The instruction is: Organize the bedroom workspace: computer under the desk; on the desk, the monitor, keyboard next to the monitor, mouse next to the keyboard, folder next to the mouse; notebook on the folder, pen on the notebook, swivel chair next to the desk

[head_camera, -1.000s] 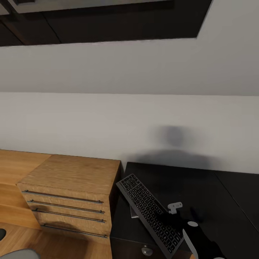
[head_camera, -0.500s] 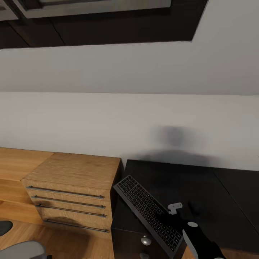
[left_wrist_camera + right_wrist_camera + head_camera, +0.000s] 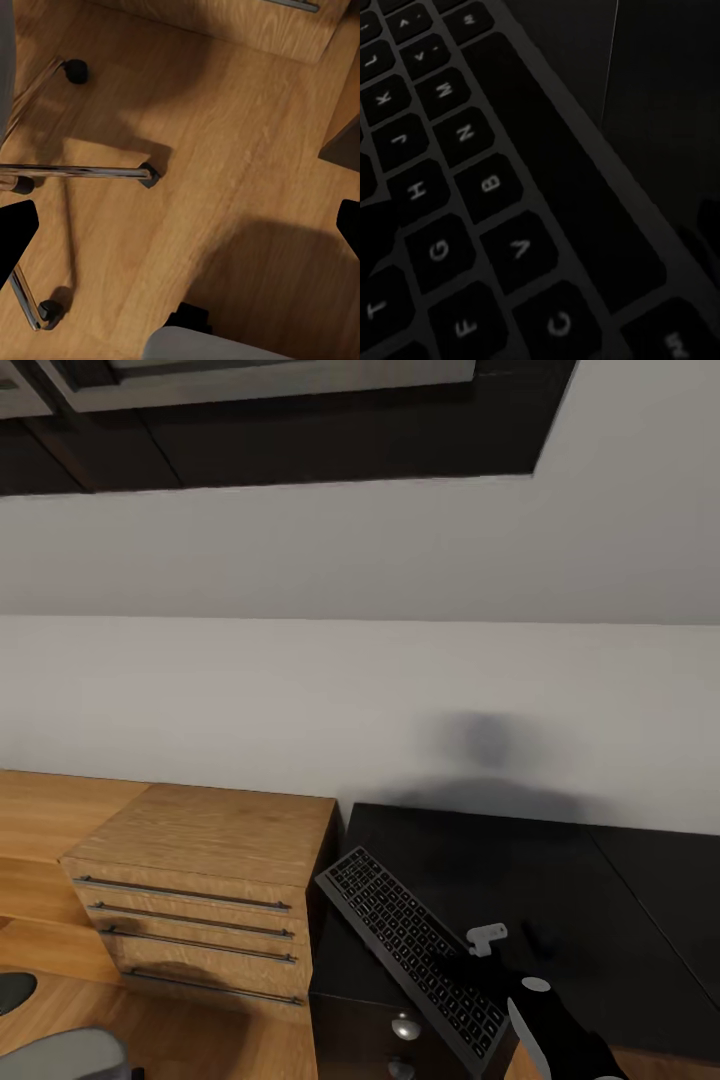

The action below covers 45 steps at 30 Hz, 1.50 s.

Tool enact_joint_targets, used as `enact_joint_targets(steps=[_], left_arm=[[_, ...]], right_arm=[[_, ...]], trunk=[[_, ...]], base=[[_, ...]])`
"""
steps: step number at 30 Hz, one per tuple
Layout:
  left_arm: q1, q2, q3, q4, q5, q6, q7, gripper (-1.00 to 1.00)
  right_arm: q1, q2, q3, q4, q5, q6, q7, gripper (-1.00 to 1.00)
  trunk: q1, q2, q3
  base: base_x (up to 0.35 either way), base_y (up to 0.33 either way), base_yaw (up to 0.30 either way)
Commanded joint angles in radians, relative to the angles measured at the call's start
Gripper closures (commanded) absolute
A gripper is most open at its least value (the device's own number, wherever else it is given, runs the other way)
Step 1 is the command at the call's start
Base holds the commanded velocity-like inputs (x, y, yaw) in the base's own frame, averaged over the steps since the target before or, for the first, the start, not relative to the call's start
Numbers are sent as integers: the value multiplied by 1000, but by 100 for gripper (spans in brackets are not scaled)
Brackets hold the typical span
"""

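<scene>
In your head view, the keyboard (image 3: pixel 415 948) sits in the lower centre of the frame, over the left front part of the black desk (image 3: pixel 600 890). Its long axis runs diagonally, from a far corner at centre-left down to a near end at lower right. That far corner overhangs the desk's left edge. Your right gripper (image 3: pixel 478 957) meets the keyboard near its lower-right end, dark against dark, so you cannot tell how the jaws stand. A wooden drawer unit (image 3: pixel 200 890) stands just left of the desk, against the white wall (image 3: pixel 300 700). Compared with half a second ago, the keyboard, the arm and the whole scene look the same.

In your left wrist view, the swivel chair base (image 3: pixel 67 180) spreads chrome legs and black casters across the left side, over the wood floor (image 3: pixel 225 150). Your left gripper (image 3: pixel 180 225) has its dark fingertips (image 3: pixel 15 232) at opposite edges of the frame, spread wide with nothing between them.

In your right wrist view, the keyboard's letter keys (image 3: pixel 442 195) cover the left and lower frame, very close, rows slanting diagonally; whether the jaws clamp it is unclear.
</scene>
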Motion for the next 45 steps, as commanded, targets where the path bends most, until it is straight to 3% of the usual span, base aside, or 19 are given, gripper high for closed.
enact_joint_targets(steps=[1, 28, 45], left_arm=[[-1, 0, -8, 0, 9, -3, 4, -100], [-1, 0, -8, 0, 10, -3, 4, -100], [-1, 0, -8, 0, 10, -3, 4, -100]], right_arm=[[0, 0, 0, 3, 13, 5, 5, -100], [0, 0, 0, 3, 13, 3, 5, -100], [0, 1, 2, 3, 15, 1, 5, -100]], trunk=[[0, -1, -1], [0, -1, -1], [-65, 118, 52]], base=[[-105, 0, 0], [-30, 0, 0], [0, 0, 0]])
